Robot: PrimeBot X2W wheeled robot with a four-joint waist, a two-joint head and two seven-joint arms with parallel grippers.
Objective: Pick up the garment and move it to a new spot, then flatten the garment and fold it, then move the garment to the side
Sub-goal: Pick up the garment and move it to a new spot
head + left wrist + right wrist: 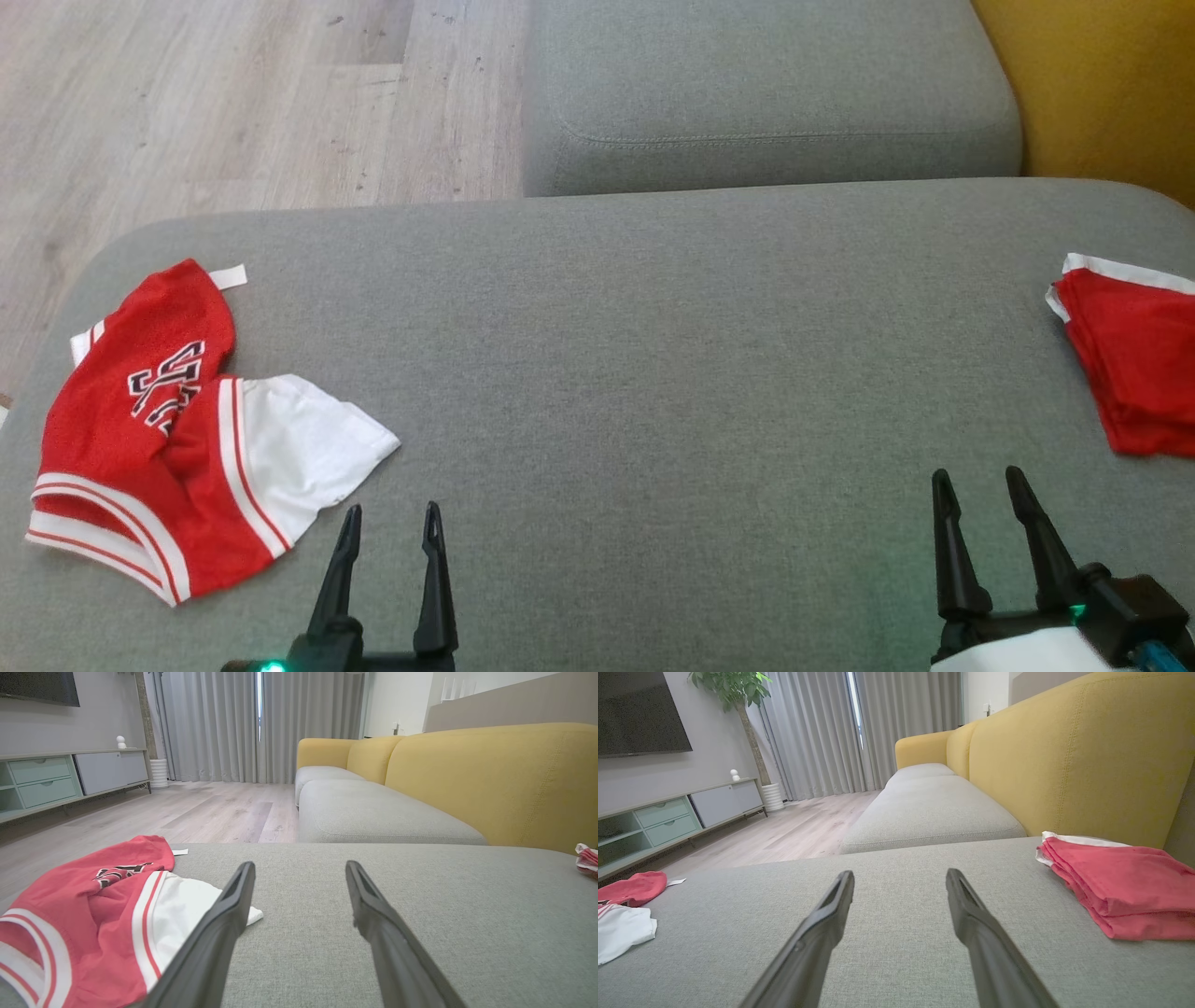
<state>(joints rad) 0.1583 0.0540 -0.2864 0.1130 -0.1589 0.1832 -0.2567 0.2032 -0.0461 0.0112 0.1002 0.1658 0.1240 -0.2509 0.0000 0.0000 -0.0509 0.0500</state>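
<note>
The garment (159, 429), a red jersey with a white sleeve, striped trim and black lettering, lies crumpled at the left end of the grey cushion (653, 373). In the left wrist view the garment (93, 905) spreads to the left of the fingers, its white sleeve reaching behind the left finger. In the right wrist view the garment (626, 905) lies at the far left. My left gripper (390, 523) hovers open just right of the sleeve, nothing between its fingers. Near the cushion's right front, my right gripper (980, 485) stands open and empty.
A plain red folded garment with white trim (1134, 364) rests at the cushion's right edge, close to my right gripper. A second grey seat cushion (766, 93) lies beyond, with a yellow backrest (1102, 75) on the right. Wooden floor (233, 103) borders the left and far side.
</note>
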